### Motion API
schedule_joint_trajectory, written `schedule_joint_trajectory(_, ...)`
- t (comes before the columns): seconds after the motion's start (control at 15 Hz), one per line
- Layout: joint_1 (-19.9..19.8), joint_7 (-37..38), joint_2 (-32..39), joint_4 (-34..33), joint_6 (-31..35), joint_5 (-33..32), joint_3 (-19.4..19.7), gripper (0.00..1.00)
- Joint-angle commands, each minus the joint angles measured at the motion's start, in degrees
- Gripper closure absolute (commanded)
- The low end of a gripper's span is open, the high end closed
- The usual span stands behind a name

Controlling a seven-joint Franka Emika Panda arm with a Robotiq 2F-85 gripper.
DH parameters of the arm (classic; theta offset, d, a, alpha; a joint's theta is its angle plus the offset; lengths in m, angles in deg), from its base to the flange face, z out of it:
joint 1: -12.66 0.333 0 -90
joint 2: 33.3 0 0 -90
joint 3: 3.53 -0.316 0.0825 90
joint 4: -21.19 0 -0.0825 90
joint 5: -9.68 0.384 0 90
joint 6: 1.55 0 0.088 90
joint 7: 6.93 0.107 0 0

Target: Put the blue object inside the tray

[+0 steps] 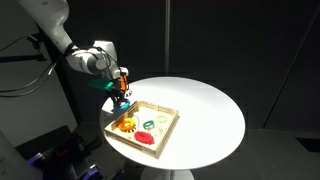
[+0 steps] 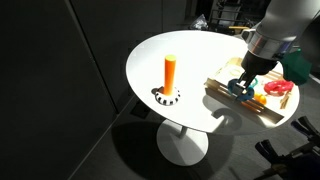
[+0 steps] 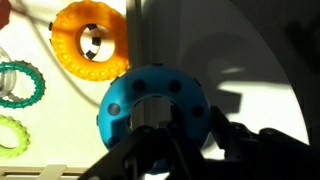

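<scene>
Dark drapes surround a white round table (image 1: 212, 108), where the tray (image 1: 156, 106) sits near the edge under the Panda arm. The gripper (image 1: 121, 96) appears pressed onto the blue object (image 3: 150, 104), pinching it just above the tray's corner. In the wrist view the piece seems to straddle a pale strip, likely the rim, with the orange gear (image 3: 90, 42) and a green ring (image 3: 15, 85) lying inside the tray close by. Released here, the piece could strike the rim and roll out onto the table, or settle crookedly on the gear. Lowered without shifting inward, the fingers might catch the rim and shove the tray. An orange cylinder (image 2: 170, 70) stands well apart.
</scene>
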Motion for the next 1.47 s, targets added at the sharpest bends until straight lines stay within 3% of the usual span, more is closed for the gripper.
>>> schedule_joint_trajectory(0.0,-1.04,3.56,-3.18,0.88,-2.7,-3.3,1.7,0.91)
schedule_joint_trajectory(0.73,-5.58,8.81,-0.35,-2.3,-6.69,-10.91,8.04,0.9)
schedule_joint_trajectory(0.8,-5.8,8.59,-0.07,-2.48,-7.01,-10.5,8.04,0.74)
schedule_joint_trajectory(0.87,-5.9,8.66,0.16,-2.69,-7.47,-10.45,8.09,0.42)
schedule_joint_trajectory(0.93,-5.96,8.69,0.41,-2.91,-7.91,-10.23,8.02,0.41)
schedule_joint_trajectory(1.27,-6.58,3.49,-0.33,-3.11,-10.08,-5.01,5.26,0.04)
schedule_joint_trajectory(1.4,-6.97,-0.11,-1.11,-3.13,-10.84,-0.49,3.46,0.0)
